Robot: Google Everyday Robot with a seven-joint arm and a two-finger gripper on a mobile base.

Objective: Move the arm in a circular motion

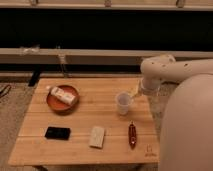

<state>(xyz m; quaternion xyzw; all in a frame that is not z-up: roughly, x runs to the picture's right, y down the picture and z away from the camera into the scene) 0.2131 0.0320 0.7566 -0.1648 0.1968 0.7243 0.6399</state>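
The arm [175,70] is thick, cream-white and rounded. It enters from the right and bends at a bulbous joint [154,69] above the table's far right corner. Its last segment points down and to the left. My gripper [136,93] hangs at its end, high over the table [85,117] and just behind and to the right of a clear plastic cup [123,103]. I cannot tell whether it touches the cup. Nothing shows in its hold.
A low wooden table carries an orange-brown plate [54,102] with a white bottle [64,95], a black phone [57,133], a small white box [97,136] and a red oblong item [132,134]. The robot's white body [187,130] fills the right side. A dark wall with a ledge runs behind.
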